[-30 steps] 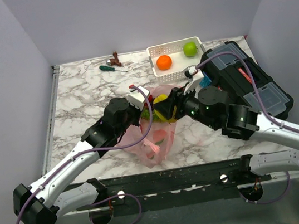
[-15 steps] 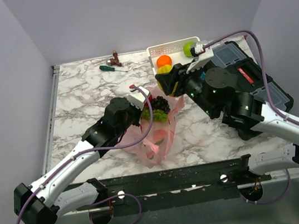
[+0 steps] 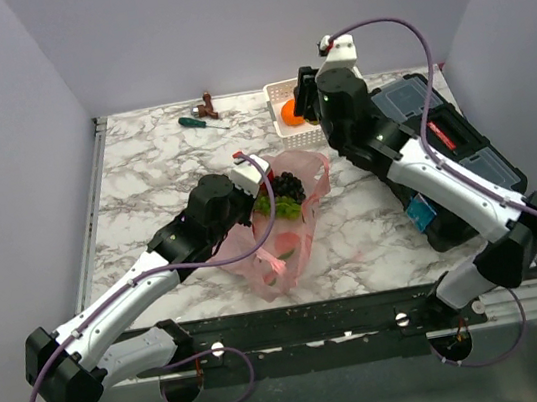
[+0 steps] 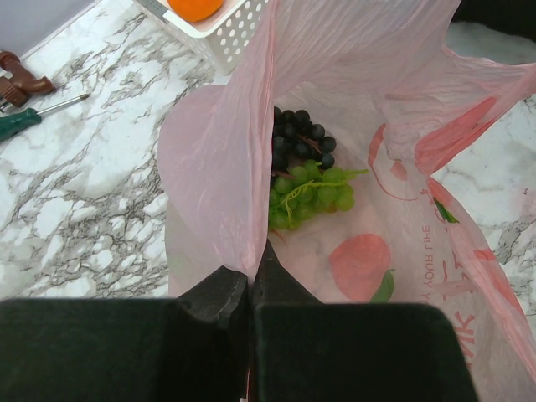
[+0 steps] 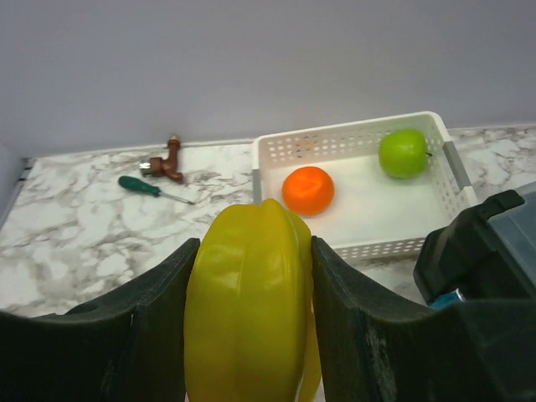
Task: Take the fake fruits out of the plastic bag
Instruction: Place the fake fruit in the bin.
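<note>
Orange [image 4: 194, 7] cut by top edge; basket [image 3: 288, 136] mostly behind right arm [image 3: 415, 164].

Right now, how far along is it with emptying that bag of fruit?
Done: an orange and a green apple sit in the basket. In hand: the right pincer grips a yellow fruit near the basket, while the left pincer pinches the edge of the bag. Left: green grapes and dark grapes lie inside the bag.
</note>
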